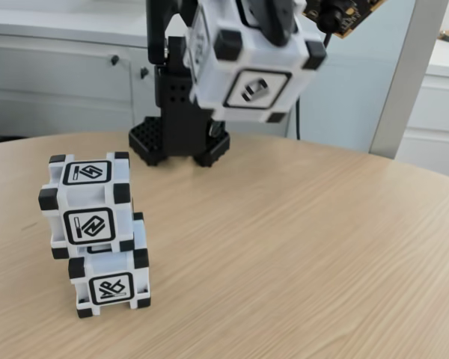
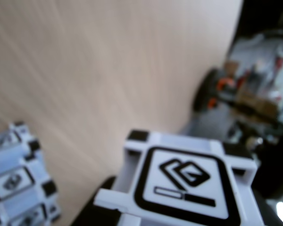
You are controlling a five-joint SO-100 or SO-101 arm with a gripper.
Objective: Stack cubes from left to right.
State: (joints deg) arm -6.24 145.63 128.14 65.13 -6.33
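Nearest the fixed camera, at the near left of the round wooden table [image 1: 284,247], stands a stack of two cubes: the lower cube [image 1: 111,283] on the tabletop and the upper cube [image 1: 87,209] resting on it, shifted a little to the left and slightly tilted, so the pair leans. Farther back and well above the table, the third cube [image 1: 251,63] hangs in the air, carried by the gripper [image 1: 273,22], whose black fingers are closed on it from above; one fingertip shows in front of the cube, at its upper part. The arm's black base [image 1: 181,138] sits at the far side of the table.

From the fixed view, the stack lies down, nearer and to the left of the held cube. In the wrist view the carried cube [image 2: 179,183] fills the near foreground while the stack [image 2: 19,183] shows at the lower left edge, clearly apart from it. Judging by this, the coming move is a swing leftward over the stack and a gentle lowering, and the off-centre upper cube leaves little margin.
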